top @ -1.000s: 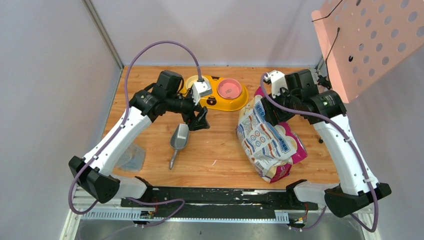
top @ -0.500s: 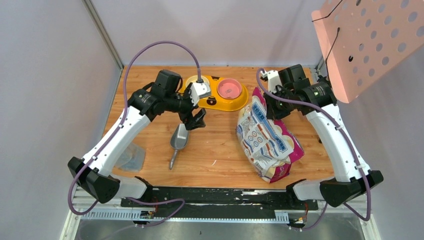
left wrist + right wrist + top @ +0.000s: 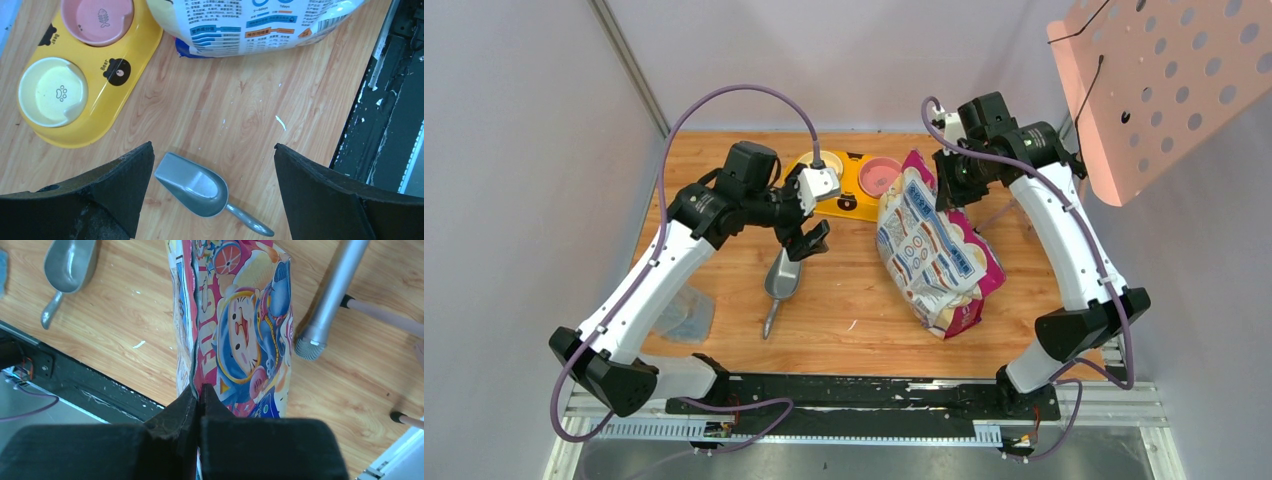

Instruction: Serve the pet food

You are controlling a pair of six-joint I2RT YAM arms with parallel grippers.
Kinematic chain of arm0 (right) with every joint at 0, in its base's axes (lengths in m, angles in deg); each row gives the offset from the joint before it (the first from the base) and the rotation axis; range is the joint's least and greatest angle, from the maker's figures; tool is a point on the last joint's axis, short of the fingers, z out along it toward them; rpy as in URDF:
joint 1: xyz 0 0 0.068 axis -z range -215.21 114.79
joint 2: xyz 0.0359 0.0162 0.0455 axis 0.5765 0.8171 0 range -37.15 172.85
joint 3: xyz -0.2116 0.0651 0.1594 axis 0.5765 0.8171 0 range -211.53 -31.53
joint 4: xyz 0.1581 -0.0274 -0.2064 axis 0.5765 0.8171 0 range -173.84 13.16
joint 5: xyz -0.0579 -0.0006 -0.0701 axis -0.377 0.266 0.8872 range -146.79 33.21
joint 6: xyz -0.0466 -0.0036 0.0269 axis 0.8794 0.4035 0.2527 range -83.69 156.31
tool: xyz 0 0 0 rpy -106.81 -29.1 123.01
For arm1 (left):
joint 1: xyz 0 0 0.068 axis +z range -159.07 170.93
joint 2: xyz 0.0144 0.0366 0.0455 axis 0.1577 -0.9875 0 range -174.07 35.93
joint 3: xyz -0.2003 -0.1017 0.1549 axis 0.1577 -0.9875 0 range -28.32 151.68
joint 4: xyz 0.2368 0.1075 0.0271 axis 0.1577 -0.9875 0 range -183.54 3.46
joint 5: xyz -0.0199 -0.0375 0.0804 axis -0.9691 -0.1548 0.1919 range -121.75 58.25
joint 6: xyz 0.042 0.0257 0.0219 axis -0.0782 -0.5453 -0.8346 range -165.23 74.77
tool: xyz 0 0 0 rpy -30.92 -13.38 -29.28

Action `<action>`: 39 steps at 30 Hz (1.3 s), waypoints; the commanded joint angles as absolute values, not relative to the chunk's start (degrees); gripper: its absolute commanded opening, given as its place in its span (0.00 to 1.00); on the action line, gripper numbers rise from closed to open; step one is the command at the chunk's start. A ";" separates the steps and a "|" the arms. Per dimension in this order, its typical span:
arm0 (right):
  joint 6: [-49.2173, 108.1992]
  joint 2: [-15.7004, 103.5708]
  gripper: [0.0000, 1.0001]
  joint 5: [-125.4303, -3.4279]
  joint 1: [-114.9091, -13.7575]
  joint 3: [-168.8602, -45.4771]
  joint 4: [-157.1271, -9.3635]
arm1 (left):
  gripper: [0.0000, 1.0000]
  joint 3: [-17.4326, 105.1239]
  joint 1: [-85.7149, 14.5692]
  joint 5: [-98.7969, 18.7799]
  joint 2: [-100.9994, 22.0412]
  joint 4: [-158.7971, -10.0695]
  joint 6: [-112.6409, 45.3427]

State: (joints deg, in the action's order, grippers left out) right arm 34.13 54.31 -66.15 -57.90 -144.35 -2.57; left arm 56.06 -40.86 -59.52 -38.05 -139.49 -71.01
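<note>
No pet food shows; it is hidden from every view. The printed cartoon bag (image 3: 924, 255) (image 3: 235, 325) stands tilted at the centre right. My right gripper (image 3: 946, 185) (image 3: 197, 388) is shut on the bag's top seam, holding that end up. The grey metal scoop (image 3: 782, 280) (image 3: 192, 185) lies empty on the wood, mouth towards the bowls. My left gripper (image 3: 809, 242) (image 3: 213, 146) hovers over it, open wide, with the scoop's bowl between and below the fingers. The yellow feeder (image 3: 856, 178) (image 3: 125, 55) holds an empty pink bowl (image 3: 879, 176) (image 3: 97, 17) and an empty pale yellow bowl (image 3: 52, 90).
A pink perforated board (image 3: 1164, 80) overhangs the back right corner. A clear plastic piece (image 3: 686, 315) lies by the left arm. A black rail (image 3: 864, 390) runs along the near edge. A metal microphone lies right of the bag. Walls close in the left and back.
My right gripper closed on the bag's top seam, then drew it left towards the feeder. My left gripper opened slightly wider and shifted a little left over the scoop.
</note>
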 commanded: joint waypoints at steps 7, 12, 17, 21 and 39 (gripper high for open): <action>27.78 51.52 0.04 -79.33 -58.23 -149.36 -15.92 | 0.97 54.27 -40.87 -60.58 -36.24 -136.20 -65.49; 31.76 50.44 0.66 -80.63 -57.76 -149.07 -14.09 | 0.95 53.93 -40.88 -63.50 -37.67 -132.75 -58.84; 33.07 48.12 0.67 -85.66 -51.91 -152.03 -12.19 | 0.95 57.81 -41.07 -66.95 -39.66 -127.41 -52.28; 33.57 45.62 0.52 -82.57 -47.57 -147.07 -12.42 | 0.91 65.66 -41.24 -66.35 -44.18 -126.41 -49.76; 50.19 45.26 0.37 -96.62 -42.22 -141.23 -5.56 | 0.75 83.25 -46.07 -70.71 -58.30 -116.45 -32.88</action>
State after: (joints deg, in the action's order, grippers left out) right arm 45.96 44.50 -91.14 -43.02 -142.88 -6.96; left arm 77.65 -44.36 -69.22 -58.37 -120.14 -35.03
